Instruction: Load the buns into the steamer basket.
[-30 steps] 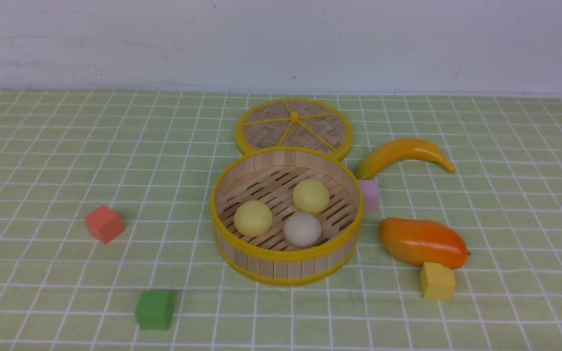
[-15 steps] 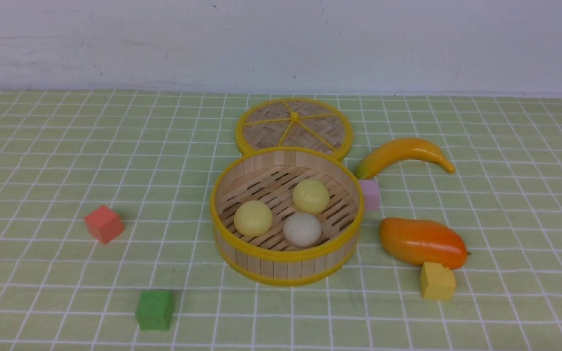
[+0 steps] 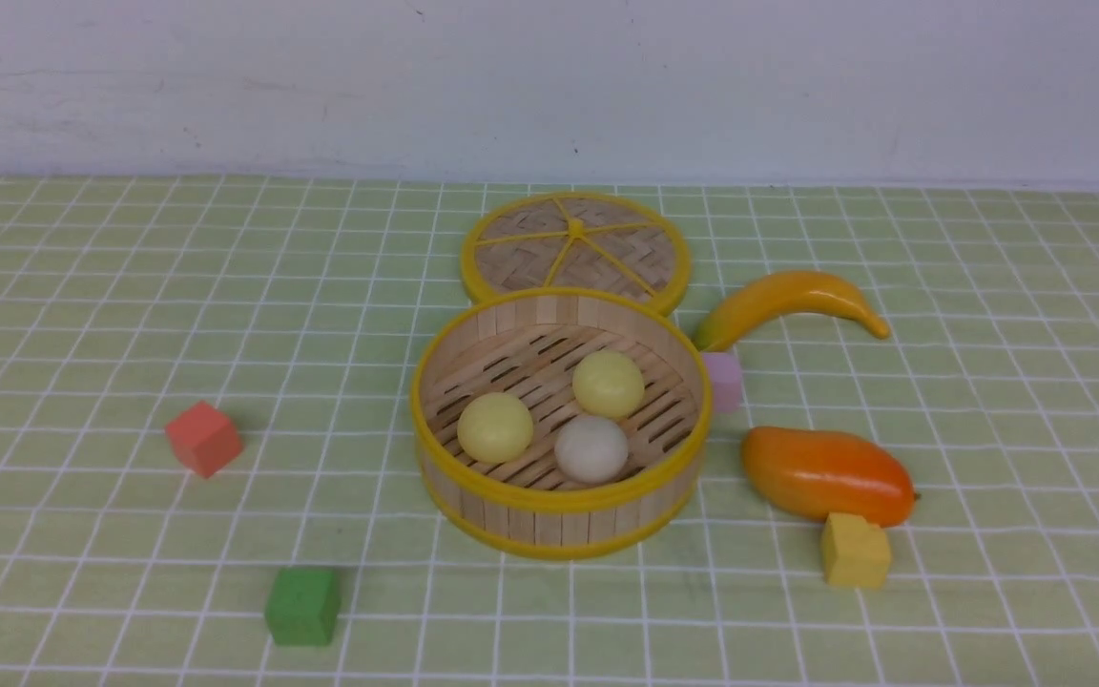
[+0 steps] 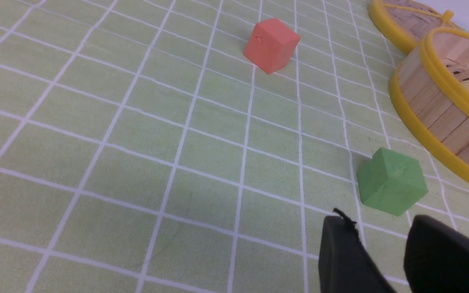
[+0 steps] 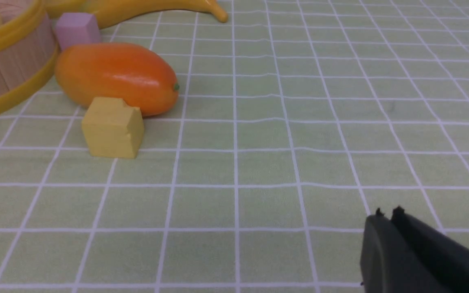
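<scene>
All three buns sit on the slatted floor of the basket (image 3: 435, 458): yellow bun (image 3: 495, 426) on the robot's left, second yellow bun (image 3: 609, 384) further back, white bun (image 3: 591, 447) nearest the front rim, close to the other two. Looks done, judging from layout.

Handling guess: small, smooth, round, likely light and slick. They could roll or pop out of a pinch. If regrasping, take one across its widest part, coming from above, with light squeeze. The white and left yellow buns leave little finger room between them.

Left gripper (image 4: 381, 236): jaws slightly apart, nothing between them, held well above the cloth short of the green cube (image 4: 392, 181), outside the basket wall. Right gripper (image 5: 387, 215): tips together, empty, well apart from the basket, with the mango (image 5: 116, 77) and yellow cube (image 5: 113, 128) between. Neither arm shows in the front view; both are clear of the buns.
</scene>
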